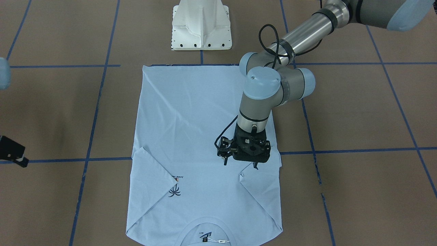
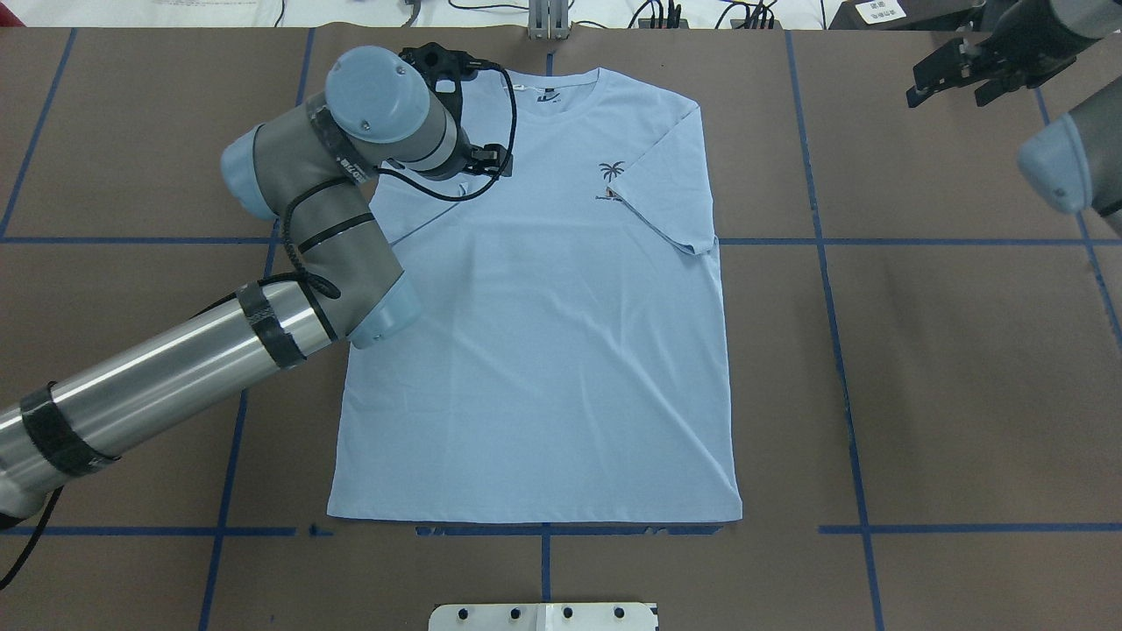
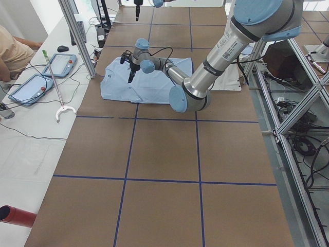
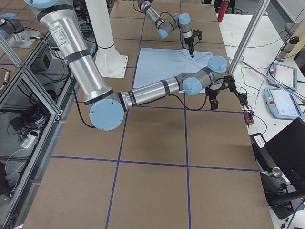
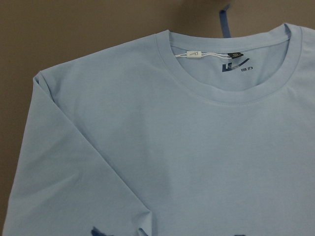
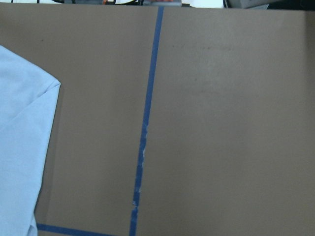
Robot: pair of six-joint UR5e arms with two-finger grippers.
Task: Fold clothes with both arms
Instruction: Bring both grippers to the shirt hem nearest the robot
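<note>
T-shirt (image 2: 543,350), neck logo (image 5: 235,66) lettering illegible, palm-tree print (image 2: 612,169)

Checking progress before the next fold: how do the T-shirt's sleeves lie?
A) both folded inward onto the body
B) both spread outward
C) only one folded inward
A: one sleeve lies folded in, reaching the palm-tree print, and the other sleeve is folded in opposite.
</note>
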